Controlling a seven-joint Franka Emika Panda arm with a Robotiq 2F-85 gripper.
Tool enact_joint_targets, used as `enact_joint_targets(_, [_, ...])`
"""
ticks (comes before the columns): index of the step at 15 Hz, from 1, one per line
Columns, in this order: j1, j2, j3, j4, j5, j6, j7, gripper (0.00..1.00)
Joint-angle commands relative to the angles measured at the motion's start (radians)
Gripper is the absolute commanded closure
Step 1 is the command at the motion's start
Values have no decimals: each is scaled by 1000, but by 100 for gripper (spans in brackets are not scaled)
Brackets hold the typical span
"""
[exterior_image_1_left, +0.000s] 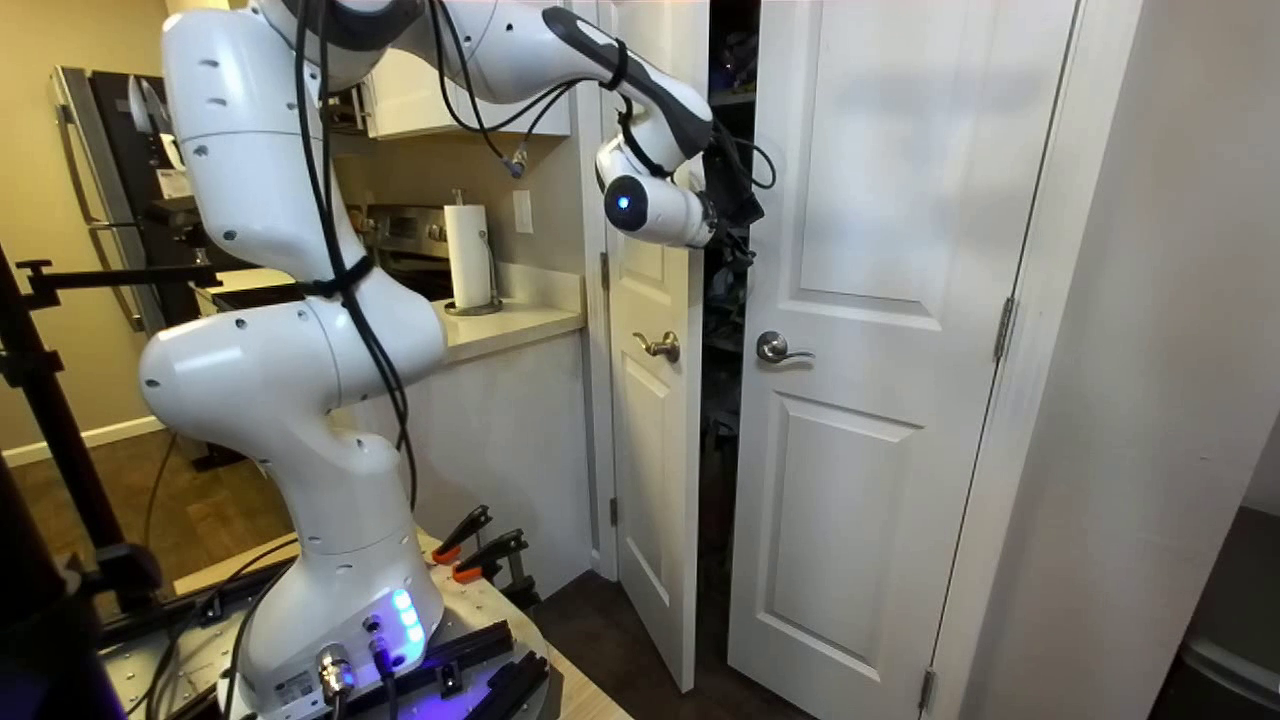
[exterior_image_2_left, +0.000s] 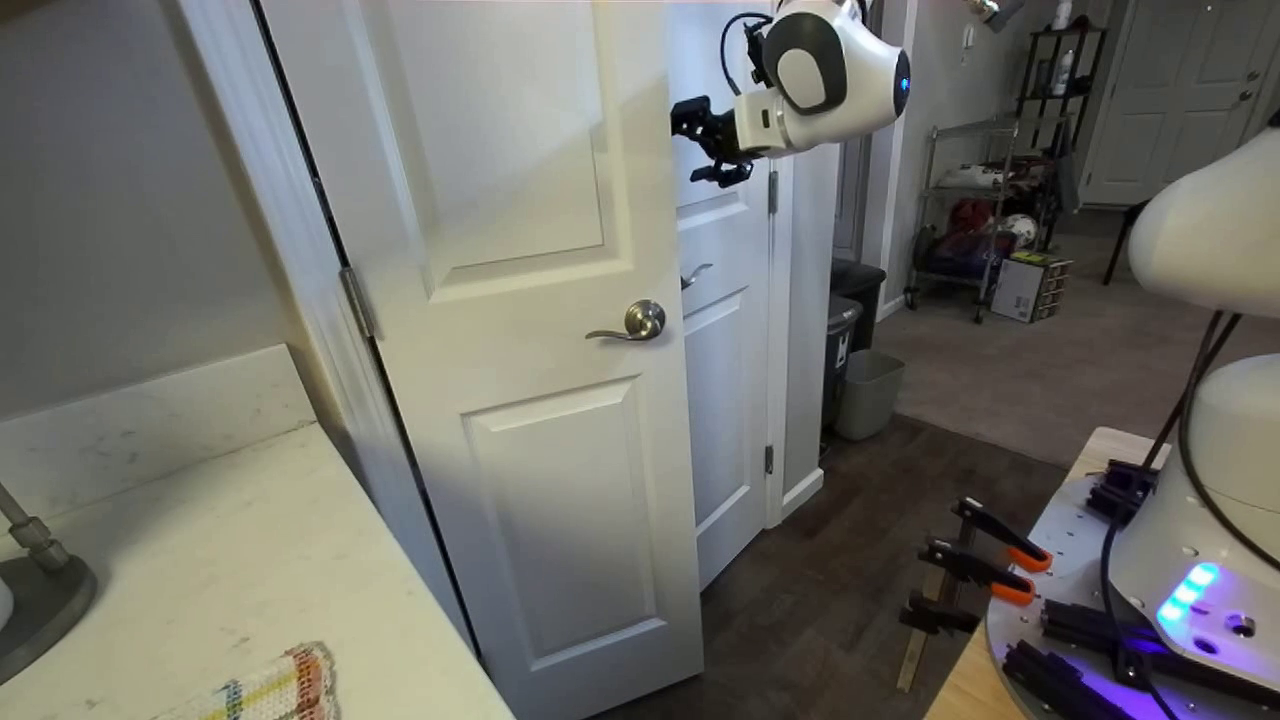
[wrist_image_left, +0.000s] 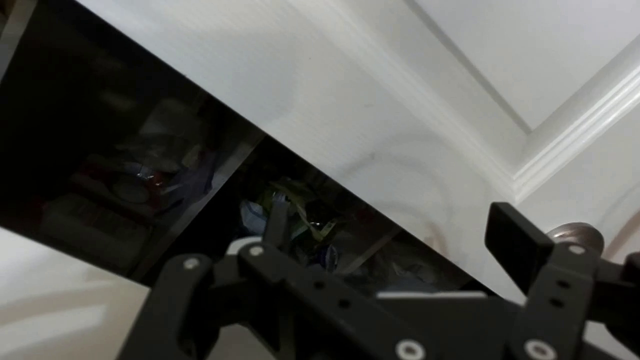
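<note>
1. Tool (wrist_image_left: 392, 225): blk, blocky, w/ 2 fingers spread wide & a broad gap betw. tips. At upper-panel ht., by the opening betw. Door A (exterior_image_2_left: 550, 360) & Door B (exterior_image_1_left: 860, 480).
2. Door A: on the desk (exterior_image_2_left: 250, 560) side, ajar. Free edge just beside tool; in an ext. view, fingertip running up to that edge. Contact: cannot tell.
3. Door B: free edge likewise just beside tool, partly overlapped by it in an ext. view. Contact: cannot tell.
4. Both doors: smooth wht finish, rect. recessed panels, bevelled mouldings, metal hinges. In wrist view, wht surfaces either side of a dark diagonal opening behind the fingers.
5. Handle A (exterior_image_1_left: 657, 347), on Door A, & Handle B (exterior_image_1_left: 772, 347), on Door B: metal, lever type, round rosettes, satin sheen. Both lower than tool. In wrist view, part of a metal handle showing past one finger.
6. Behind doors, v. dim: shelf edge (wrist_image_left: 227, 175), pale, straight; pkgs (wrist_image_left: 305, 220), shiny, crumpled, too dark for detail.
7. Arm (exterior_image_1_left: 290, 350): glossy wht shell, rounded joints, dk grey trim, blk cables strapped along.
8. Desk: pale stone-look top, faint veining. On it: paper-towel roll (exterior_image_1_left: 468, 255), wht upright cyl. on metal stand; cloth (exterior_image_2_left: 280, 690), coarse weave, multicol. stripes.
9. Floor (exterior_image_2_left: 850, 540): dk, wood-look.
</note>
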Motion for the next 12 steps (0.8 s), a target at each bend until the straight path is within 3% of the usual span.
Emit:
enact_joint_targets(1, [-54, 93, 79, -13, -112, -71, 24, 0])
enact_joint_targets(12, [-86, 129, 92, -44, -429, -143, 188, 0])
